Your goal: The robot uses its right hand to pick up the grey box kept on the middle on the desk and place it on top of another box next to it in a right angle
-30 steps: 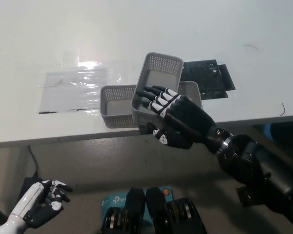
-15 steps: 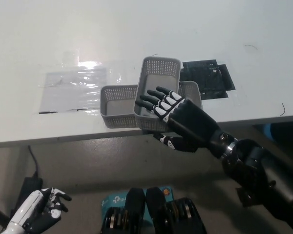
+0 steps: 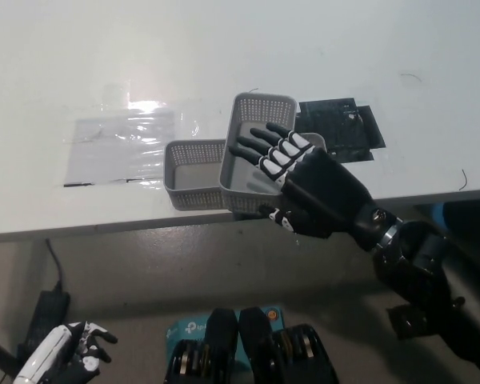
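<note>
Two grey mesh boxes sit at the desk's front edge. The upper grey box (image 3: 254, 134) lies crosswise on the lower grey box (image 3: 189, 173), which runs left to right. My black right hand (image 3: 304, 182) hovers over the near right part of the upper box, open, with its fingers spread above the box's inside and its thumb below the front edge. It does not grip the box. My white left hand (image 3: 62, 362) rests low at the bottom left, partly out of the picture.
The white desk (image 3: 224, 48) carries a black mat (image 3: 346, 128) right of the boxes and a shiny clear sheet (image 3: 120, 146) to their left. Below the desk edge, a blue carton (image 3: 182, 330) and a black adapter (image 3: 48, 309) lie on the floor.
My right hand has stayed open, risen a little and drifted right. The box has settled flatter on the lower one. My left hand has sunk lower.
</note>
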You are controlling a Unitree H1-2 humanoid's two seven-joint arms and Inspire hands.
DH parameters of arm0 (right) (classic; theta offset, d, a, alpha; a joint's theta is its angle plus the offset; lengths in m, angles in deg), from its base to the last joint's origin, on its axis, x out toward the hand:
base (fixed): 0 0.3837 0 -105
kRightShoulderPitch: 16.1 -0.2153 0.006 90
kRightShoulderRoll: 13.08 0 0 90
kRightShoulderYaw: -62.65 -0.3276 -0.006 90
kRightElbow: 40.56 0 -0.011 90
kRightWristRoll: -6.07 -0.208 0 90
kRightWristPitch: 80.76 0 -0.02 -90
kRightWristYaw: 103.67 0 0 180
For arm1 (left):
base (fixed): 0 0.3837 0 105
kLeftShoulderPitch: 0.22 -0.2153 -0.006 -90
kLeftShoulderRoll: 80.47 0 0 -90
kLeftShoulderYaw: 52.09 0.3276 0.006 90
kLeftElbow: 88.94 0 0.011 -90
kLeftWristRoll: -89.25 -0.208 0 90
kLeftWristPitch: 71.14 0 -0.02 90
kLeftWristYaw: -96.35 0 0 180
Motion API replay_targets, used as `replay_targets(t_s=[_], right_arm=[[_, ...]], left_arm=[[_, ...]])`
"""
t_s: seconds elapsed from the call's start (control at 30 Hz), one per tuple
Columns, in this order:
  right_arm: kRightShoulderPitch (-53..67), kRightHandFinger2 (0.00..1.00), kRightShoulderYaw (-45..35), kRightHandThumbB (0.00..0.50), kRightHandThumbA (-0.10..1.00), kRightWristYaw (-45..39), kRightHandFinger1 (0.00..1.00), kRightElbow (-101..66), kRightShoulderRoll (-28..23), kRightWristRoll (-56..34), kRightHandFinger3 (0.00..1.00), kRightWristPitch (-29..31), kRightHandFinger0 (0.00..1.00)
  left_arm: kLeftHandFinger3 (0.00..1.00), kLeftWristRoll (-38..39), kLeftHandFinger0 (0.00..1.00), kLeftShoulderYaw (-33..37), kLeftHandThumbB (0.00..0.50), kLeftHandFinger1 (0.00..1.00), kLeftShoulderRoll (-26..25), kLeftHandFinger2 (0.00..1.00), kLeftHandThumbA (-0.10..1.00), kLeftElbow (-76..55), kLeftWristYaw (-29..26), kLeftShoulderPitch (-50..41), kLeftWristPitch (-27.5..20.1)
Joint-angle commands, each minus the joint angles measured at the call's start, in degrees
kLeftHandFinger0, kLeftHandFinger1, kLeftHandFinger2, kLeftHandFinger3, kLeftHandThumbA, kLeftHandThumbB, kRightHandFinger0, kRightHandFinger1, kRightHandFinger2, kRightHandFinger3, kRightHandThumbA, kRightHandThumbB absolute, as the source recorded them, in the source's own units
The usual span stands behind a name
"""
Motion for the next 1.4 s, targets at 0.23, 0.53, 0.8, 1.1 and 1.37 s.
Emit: replay_targets(t_s=[0.23, 0.53, 0.8, 1.1, 1.37], right_arm=[[-0.06, 1.00, -4.71, 0.500, 0.85, -9.98, 1.00, -12.94, -1.71, -2.61, 1.00, -4.18, 1.00], [7.44, 1.00, -11.93, 0.488, 0.75, -27.98, 1.00, -33.49, -10.40, -18.90, 1.00, -16.97, 1.00], [19.44, 1.00, -28.27, 0.315, 0.65, -20.78, 1.00, -41.26, -15.11, -31.11, 1.00, -19.29, 1.00], [35.71, 1.00, -34.60, 0.201, 0.26, -10.57, 1.00, -27.39, 2.77, -36.04, 1.00, -13.53, 0.89], [35.33, 1.00, -37.96, 0.205, 0.19, -1.57, 0.85, -5.26, 13.44, -32.68, 1.00, -0.86, 0.54]], left_arm=[[0.51, 0.23, 0.30, -0.19, 0.285, 0.32, -0.79, 0.39, 0.03, -0.91, 0.10, 0.58, -0.74], [0.52, 0.30, 0.30, -0.58, 0.297, 0.33, -1.02, 0.42, 0.08, -1.01, -0.03, 0.17, -0.82], [0.53, 0.22, 0.34, -0.89, 0.284, 0.36, -1.67, 0.44, 0.11, -0.79, 0.05, -0.08, -1.45], [0.52, 1.58, 0.33, -1.65, 0.269, 0.35, -0.70, 0.43, 0.05, -0.53, -0.29, -0.69, -2.72], [0.53, 0.89, 0.32, -1.70, 0.262, 0.35, -0.43, 0.42, 0.08, 0.05, -0.50, -0.52, -3.43]])
